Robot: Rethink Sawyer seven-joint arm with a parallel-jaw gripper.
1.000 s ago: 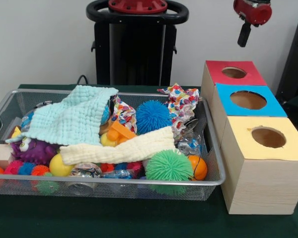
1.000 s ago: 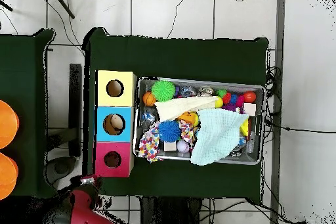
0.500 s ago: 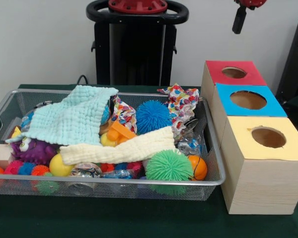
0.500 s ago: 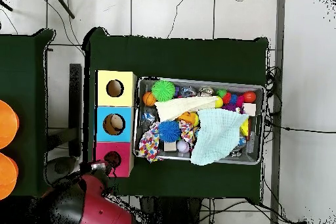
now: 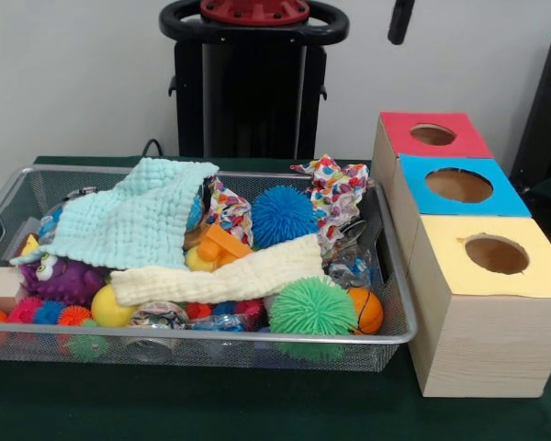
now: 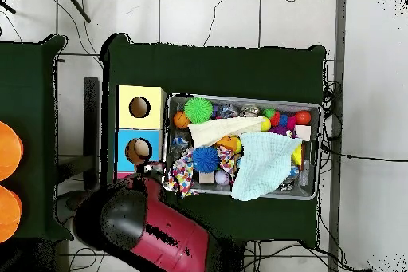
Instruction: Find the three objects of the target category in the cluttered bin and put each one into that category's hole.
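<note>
The wire-mesh bin point(image 5: 211, 336) is full of clutter; it also shows in the overhead view point(image 6: 247, 98). A purple animal toy with eyes shows plainly. An orange piece point(image 5: 222, 246) peeks out between the cloths, and I cannot tell what it is. The red-topped box's hole point(image 5: 432, 134) is open and empty at the far right. My gripper point(image 5: 400, 20) shows only as a black tip at the top edge, high above the bin's far right corner. In the overhead view the red and black arm point(image 6: 151, 221) covers the red-topped box, with its end point(image 6: 150, 171) next to the bin's corner.
A mint cloth point(image 5: 133, 220) and a cream cloth point(image 5: 230, 276) lie over the toys. A blue puff ball point(image 5: 283, 214), a green puff ball point(image 5: 312, 308), a basketball-patterned ball point(image 5: 365, 310) and a purple toy point(image 5: 60, 276) lie in the bin. Blue-topped point(image 5: 459, 186) and yellow-topped point(image 5: 496, 254) boxes stand nearer.
In the front view the gripper has risen and moved left along the top edge. In the overhead view the arm has swung over the red-topped box towards the bin.
</note>
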